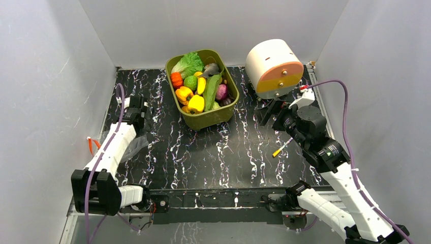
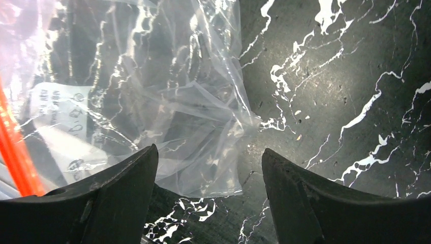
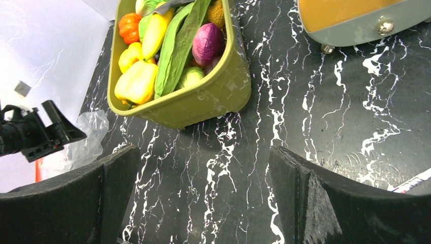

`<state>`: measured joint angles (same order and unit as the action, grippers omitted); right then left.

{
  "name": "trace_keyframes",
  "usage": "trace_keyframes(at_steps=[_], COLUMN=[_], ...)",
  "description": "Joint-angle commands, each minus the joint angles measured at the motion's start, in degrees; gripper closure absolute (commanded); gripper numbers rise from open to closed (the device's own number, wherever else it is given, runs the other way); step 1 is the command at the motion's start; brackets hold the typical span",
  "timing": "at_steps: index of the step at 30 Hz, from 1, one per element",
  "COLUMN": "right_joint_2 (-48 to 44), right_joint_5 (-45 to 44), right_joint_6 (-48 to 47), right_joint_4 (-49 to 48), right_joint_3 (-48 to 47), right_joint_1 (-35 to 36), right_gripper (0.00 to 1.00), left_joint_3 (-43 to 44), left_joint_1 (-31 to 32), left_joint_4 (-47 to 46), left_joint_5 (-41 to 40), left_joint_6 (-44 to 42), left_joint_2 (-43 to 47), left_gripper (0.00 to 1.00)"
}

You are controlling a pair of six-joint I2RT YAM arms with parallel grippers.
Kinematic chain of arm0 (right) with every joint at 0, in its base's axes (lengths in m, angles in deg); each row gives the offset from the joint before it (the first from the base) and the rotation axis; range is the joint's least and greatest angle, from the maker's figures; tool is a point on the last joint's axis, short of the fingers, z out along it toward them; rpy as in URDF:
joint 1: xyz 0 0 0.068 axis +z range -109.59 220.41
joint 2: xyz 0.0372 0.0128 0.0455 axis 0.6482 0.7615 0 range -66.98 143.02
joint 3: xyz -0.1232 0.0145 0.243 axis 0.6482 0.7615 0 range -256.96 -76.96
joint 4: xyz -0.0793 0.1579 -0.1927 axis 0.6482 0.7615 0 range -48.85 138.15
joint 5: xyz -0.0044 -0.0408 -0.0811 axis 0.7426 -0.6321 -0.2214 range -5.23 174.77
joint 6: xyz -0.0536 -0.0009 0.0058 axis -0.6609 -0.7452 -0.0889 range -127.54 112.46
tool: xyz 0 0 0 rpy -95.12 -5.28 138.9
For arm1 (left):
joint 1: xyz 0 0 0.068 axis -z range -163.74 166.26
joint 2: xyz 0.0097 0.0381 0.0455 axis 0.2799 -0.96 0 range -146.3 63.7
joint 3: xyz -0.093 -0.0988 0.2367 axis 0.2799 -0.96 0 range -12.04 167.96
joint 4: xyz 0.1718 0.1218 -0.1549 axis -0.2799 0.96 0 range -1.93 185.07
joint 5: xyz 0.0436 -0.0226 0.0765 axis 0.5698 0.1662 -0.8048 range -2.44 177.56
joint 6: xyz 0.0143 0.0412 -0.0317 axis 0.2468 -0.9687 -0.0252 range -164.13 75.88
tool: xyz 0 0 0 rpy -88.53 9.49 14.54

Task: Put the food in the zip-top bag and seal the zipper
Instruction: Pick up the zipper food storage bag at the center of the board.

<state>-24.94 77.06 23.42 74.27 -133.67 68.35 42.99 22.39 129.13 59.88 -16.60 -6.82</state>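
- Top external view: an olive-green tub (image 1: 203,120) stands at the far middle of the black marbled table (image 1: 213,157), and all the food (image 1: 201,86) lies in it.
- The long green cucumber (image 1: 212,91) lies along the tub's length, one end toward the arms and the other toward the back wall. Yellow peppers (image 1: 196,103) are on its left and a purple onion (image 1: 221,91) is on its right.
- The clear bag (image 2: 178,101) lies flat at the table's left edge, under the left arm. Its red-orange zipper (image 2: 12,147) faces the left wall, and its closed end points toward the table's middle.
- In the left wrist view, the left hand (image 2: 208,157) is released, fingers apart, and a bag corner reaches between them. Whether they touch it cannot be told.
- The right hand (image 3: 203,152) is spread wide over bare table to the right of the tub and grasps nothing.
- A small yellow stick (image 1: 281,147) lies near the right arm.
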Motion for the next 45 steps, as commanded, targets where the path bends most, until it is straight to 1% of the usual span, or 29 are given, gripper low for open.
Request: trace_keyframes(at_steps=[1, 3, 7, 8, 11, 14, 17, 20, 24, 27, 29, 33, 38, 41, 44, 45], right_joint_2=[-0.97, -1.12, -1.5, -1.63, -1.93, -1.86, -0.59, -0.12, 0.67, 2.5, 3.54, 6.35, 9.52, 11.75, 13.55, 13.88], right_joint_5=[2.12, 2.3, 1.82, 1.22, -0.4, -1.89, -5.3, -4.74, -0.52, 4.87, 9.29, 13.75, 21.72, 23.17, 19.44, 17.67], right_joint_6=[-1.5, -1.22, -1.19, -1.12, -0.96, -0.51, 1.31, 1.72, 1.45, 1.3, 0.67, 0.68, 1.82, 3.32, 3.45, 3.26], right_joint_4=[-4.03, -3.8, -2.65, -2.3, -1.27, 0.23, 3.71, 4.45, 3.95, 3.1, 0.74, -2.72, -8.95, -12.29, -13.77, -15.56], right_joint_3=[-0.6, -0.55, -0.69, -0.69, -0.75, -1.08, -2.6, -3.3, -3.11, -3.32, -3.12, -3.36, -3.48, -3.36, -3.67, -3.18], right_joint_1=[-0.23, -0.2, -0.24, -0.25, -0.21, -0.24, -0.22, -0.18, -0.19, -0.24, -0.22, -0.18, 0.4, 3.5, 9.07, 11.9], right_gripper=[0.02, 0.02, 0.02, 0.02, 0.02, 0.03, 0.04, 0.06, 0.1, 0.14, 0.16, 0.19, 0.21, 0.24, 0.25, 0.26], left_joint_3=[-1.27, -1.78, -2.78, -3.02, -2.69, -1.84, -0.55, 0.56, 1.84, 3.19, 4.18, 6.67, 4.89, 2.49, 2.4, 2.52], left_joint_1=[-0.33, -0.42, -0.43, -0.38, -0.42, -0.42, -0.42, -0.37, -0.33, -0.33, -0.33, -0.29, -0.33, -0.37, -0.33, -0.33], left_joint_4=[-1.68, -1.98, -2.55, -2.71, -2.41, -1.76, -0.5, -0.19, -0.32, 0.17, 0.41, 1.71, -0.55, -2.07, -1.46, -1.27], left_joint_5=[3.43, 3.41, 3.76, 4.3, 7.13, 10.41, 14.53, 20.85, 32.1, 38.71, 43.15, 49.81, 59.94, 65.92, 68.58, 69.81], left_joint_6=[-0.92, -1.29, -1.76, -1.82, -2.11, -2.85, -3.22, -4.37, -5.91, -6.08, -6.02, -5.91, -4.95, -4.42, -4.52, -4.69], left_joint_2=[-0.85, -1.61, -1.65, -1.42, -0.46, 0.98, 2.65, 4.87, 8.82, 10.6, 11.57, 13.26, 16.48, 18.17, 19.55, 20.25], left_gripper=[0.28, 0.3, 0.42, 0.47, 0.68, 0.86, 1.0, 1.0, 1.0, 1.0, 1.0, 1.0, 1.0, 1.0, 1.0, 1.0])
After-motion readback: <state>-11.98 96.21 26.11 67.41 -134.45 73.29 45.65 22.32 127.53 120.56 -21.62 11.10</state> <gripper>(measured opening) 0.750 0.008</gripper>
